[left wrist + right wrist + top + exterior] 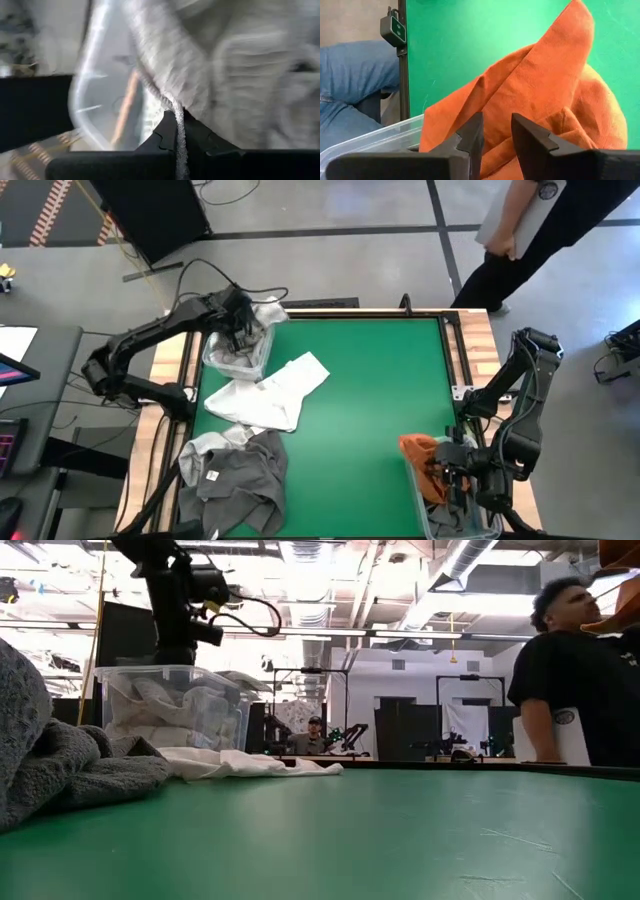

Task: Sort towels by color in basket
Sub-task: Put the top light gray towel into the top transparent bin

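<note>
The left gripper is pinched together on a pale grey towel over the clear bin at the table's far left corner, the bin's contents blurred; the right gripper sits slightly apart above the rust orange towel in the near right bin, and whether it grips is unclear; more towels lie at the left; no writing is legible.

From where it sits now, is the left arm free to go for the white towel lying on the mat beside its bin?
Probably not yet. The left gripper is over the clear bin, shut on a pale grey towel. Nothing lies between the bin and the white towel, so once it lets go the way looks open.
</note>
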Robot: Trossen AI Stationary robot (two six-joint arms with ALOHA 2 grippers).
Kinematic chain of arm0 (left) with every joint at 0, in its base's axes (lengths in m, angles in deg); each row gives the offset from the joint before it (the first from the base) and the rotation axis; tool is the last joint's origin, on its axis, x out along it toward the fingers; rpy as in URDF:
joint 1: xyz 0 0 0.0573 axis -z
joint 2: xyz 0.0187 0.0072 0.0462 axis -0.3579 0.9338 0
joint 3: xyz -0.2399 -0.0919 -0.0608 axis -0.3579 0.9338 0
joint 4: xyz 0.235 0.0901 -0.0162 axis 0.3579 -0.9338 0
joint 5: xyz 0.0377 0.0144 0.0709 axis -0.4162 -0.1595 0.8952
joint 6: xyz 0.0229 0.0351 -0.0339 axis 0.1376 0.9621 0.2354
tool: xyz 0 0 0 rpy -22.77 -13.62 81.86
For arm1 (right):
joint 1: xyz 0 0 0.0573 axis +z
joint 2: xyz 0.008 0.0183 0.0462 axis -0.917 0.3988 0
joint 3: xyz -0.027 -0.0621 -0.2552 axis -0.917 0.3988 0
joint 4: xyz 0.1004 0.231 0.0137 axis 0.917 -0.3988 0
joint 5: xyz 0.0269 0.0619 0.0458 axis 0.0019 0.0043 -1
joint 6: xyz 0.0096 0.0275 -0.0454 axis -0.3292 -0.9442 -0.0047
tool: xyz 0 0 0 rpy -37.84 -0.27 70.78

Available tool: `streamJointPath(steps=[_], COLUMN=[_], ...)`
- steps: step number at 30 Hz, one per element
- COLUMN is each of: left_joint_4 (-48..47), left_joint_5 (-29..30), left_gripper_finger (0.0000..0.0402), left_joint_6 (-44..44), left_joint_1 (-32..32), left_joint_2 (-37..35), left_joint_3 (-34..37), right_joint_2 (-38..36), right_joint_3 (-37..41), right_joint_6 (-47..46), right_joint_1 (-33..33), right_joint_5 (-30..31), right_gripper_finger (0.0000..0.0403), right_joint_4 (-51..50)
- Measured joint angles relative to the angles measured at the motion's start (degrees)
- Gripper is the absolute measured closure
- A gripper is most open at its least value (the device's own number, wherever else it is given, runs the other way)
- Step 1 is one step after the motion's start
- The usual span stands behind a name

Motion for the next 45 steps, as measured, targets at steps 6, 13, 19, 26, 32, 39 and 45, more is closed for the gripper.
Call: streamJointPath(steps=[6,13,19,26,32,39,45], left_joint_4=[1.42,4.19,5.06,5.29,4.85,-1.85,-7.85], left_joint_5=[-6.80,-11.08,-14.06,-14.10,-14.00,-13.93,-14.06], left_gripper_finger=[0.0398,0.0398,0.0395,0.0341,0.0266,0.0213,0.0205], left_joint_6=[2.29,4.09,4.17,3.54,2.35,-0.62,-2.19], left_joint_1=[0.00,0.00,0.02,0.02,0.02,0.20,2.57], left_joint_2=[0.00,0.00,0.00,0.00,0.00,-0.75,-4.17], left_joint_3=[3.22,6.08,7.09,7.09,6.92,0.19,-6.44], right_joint_2=[0.00,0.00,0.00,0.00,0.00,0.00,0.00], right_joint_3=[0.00,0.00,0.00,0.00,0.00,0.00,0.00], right_joint_6=[0.01,0.00,0.00,0.00,0.05,0.48,0.52], right_joint_1=[0.00,0.00,0.00,0.00,0.00,0.00,0.00], right_joint_5=[0.45,1.45,1.87,1.88,1.87,1.87,1.89], right_gripper_finger=[0.0275,0.0275,0.0275,0.0275,0.0275,0.0275,0.0275], right_joint_4=[-0.02,0.03,0.03,0.03,0.01,-0.35,-0.45])
